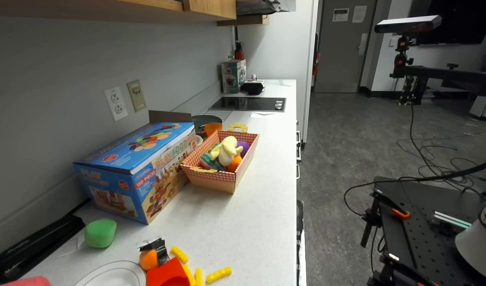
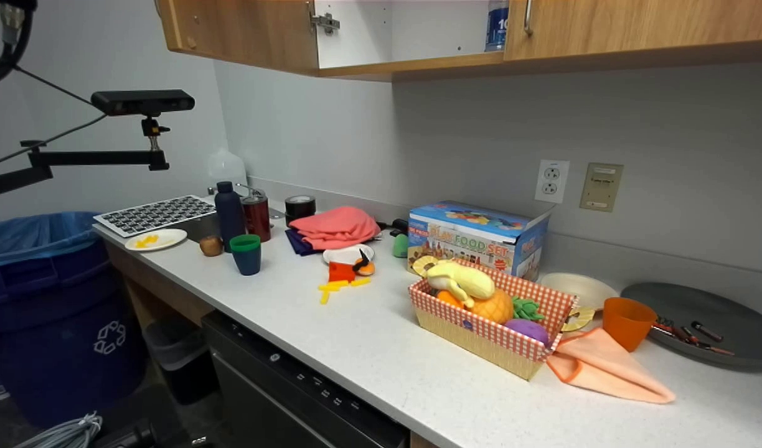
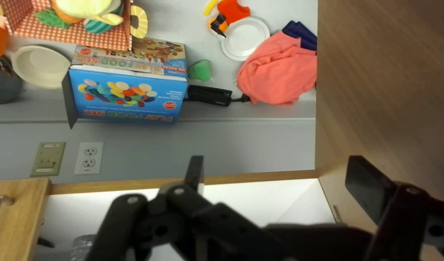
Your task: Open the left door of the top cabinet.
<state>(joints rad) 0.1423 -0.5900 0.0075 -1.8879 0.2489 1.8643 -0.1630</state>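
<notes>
The top cabinet [image 2: 431, 65] is light-brown wood on the wall; its underside shows in an exterior view [image 1: 88, 11]. Its left door [image 2: 250, 31] stands swung open, with its hinge and the white inside of the cabinet visible. The door also fills the right of the wrist view [image 3: 374, 79]. The right door [image 2: 642, 25] looks closed. My gripper [image 3: 276, 174] is open and empty in the wrist view, its fingers wide apart. One finger shows in front of the cabinet opening, the other in front of the open door; I cannot tell whether it touches. The gripper is outside both exterior views.
A clear bottle [image 2: 496, 28] stands inside the cabinet. The right door has a metal handle [image 2: 528, 17]. Below on the white counter [image 2: 356, 336] are a play food box [image 2: 468, 239], a checked basket [image 2: 480, 342], a pink cloth [image 2: 337, 227] and cups. A camera arm [image 2: 101, 158] stands at the left.
</notes>
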